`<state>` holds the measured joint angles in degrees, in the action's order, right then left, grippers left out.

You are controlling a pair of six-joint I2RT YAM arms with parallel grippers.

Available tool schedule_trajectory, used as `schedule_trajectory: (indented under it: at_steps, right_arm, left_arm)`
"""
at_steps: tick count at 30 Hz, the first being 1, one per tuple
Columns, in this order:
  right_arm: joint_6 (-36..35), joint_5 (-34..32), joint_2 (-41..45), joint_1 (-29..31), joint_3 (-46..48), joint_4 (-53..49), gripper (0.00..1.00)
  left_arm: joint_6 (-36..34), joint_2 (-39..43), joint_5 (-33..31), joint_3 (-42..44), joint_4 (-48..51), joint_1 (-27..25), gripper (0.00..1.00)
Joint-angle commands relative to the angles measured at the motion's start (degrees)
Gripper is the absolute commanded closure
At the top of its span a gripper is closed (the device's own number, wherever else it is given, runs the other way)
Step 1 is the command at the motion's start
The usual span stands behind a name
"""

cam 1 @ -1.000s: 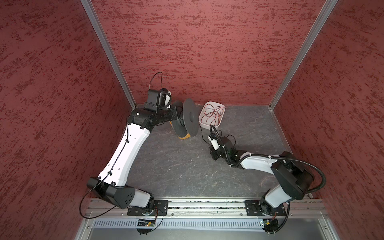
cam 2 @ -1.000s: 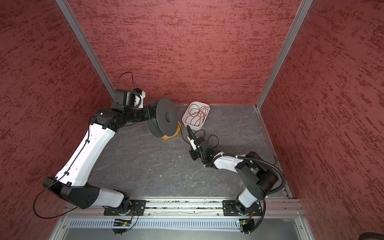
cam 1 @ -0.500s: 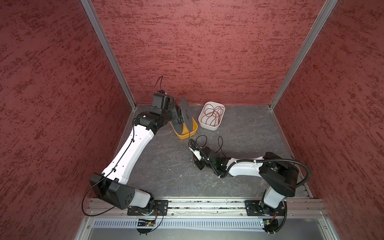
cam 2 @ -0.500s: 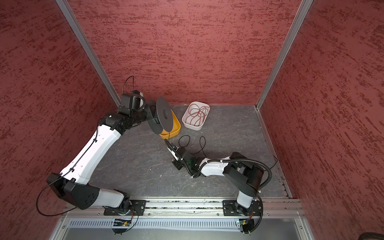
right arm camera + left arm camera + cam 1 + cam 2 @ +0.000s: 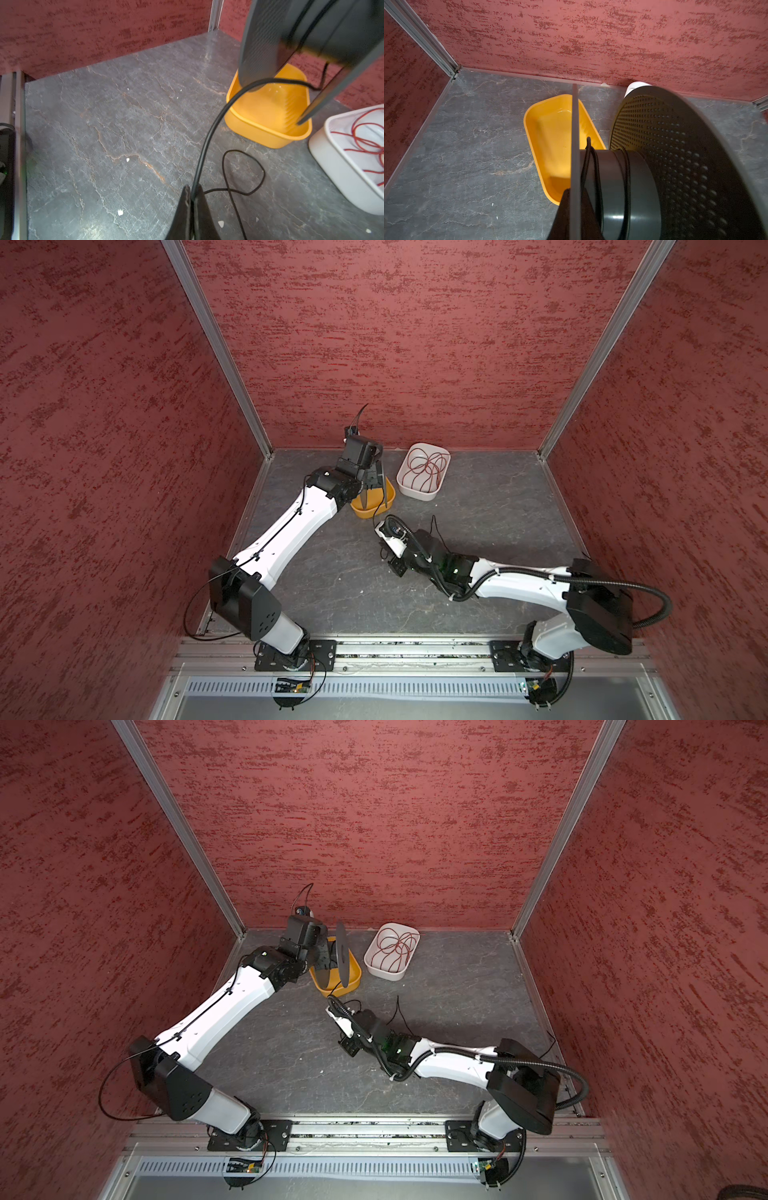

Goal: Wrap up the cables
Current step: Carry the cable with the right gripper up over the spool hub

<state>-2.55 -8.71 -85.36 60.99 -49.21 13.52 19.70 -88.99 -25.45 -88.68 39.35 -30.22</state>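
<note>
My left gripper (image 5: 575, 192) is shut on the thin near flange of a dark grey spool (image 5: 675, 155), a finger on each side of it. The spool hangs edge-on over the yellow tray (image 5: 365, 512) near the back wall. The cables, one thin black wire (image 5: 593, 166), lie in a few turns on the spool's hub. From the spool the wire (image 5: 209, 133) runs down to my right gripper (image 5: 192, 197), which is shut on it low over the floor. The rest trails in a loose loop (image 5: 243, 172) on the floor. In a top view the right gripper (image 5: 383, 548) sits just in front of the yellow tray.
A white tray (image 5: 415, 491) holding a tangle of red wire (image 5: 361, 141) stands right of the yellow tray (image 5: 266, 133), against the back wall. Red walls close in the left, back and right sides. The right arm's ribbed black hose (image 5: 648, 593) arcs at the front right.
The left arm has turned the spool from face-on to edge-on and brought it over the yellow tray. The right gripper has carried the wire leftward, closer to the yellow tray.
</note>
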Motion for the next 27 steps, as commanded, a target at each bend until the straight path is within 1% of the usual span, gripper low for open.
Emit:
schedule_trajectory:
  at_steps: [1,4,7,11,18,24,27]
  right_arm:
    - [-0.62,-3.85,3.95,-0.10,-3.12,-1.49,1.00]
    - [-0.54,-4.72,5.39,-1.52,-4.66,-2.84,1.00]
    - [0.39,-3.38,6.10,-3.48,-5.44,-2.18,1.00]
    - [0.38,-5.85,6.73,-5.26,-7.06,-2.51,1.00]
    - [0.03,-6.89,6.40,-10.00,-11.56,-7.88,1.00]
    - [-0.26,-7.40,5.77,-14.47,-14.44,-11.27,1.00]
    - [-0.70,-7.50,4.81,-16.85,-16.52,-13.49,1.00]
  left_arm:
    - [-2.34,0.11,-6.43,-0.79,-1.40,-1.31,1.00]
    - [-3.18,-0.28,-8.57,-0.33,-0.08,-2.91,1.00]
    - [-3.60,0.24,-8.83,1.36,-0.32,-4.09,1.00]
    - [-5.38,1.13,-9.09,3.30,-0.75,-5.42,1.00]
    - [-8.83,0.98,-11.22,5.26,-1.07,-7.64,1.00]
    - [-10.80,1.27,-10.92,6.58,-1.71,-8.07,1.00]
    - [-13.17,1.60,-10.60,7.32,-2.91,-8.77,1.00]
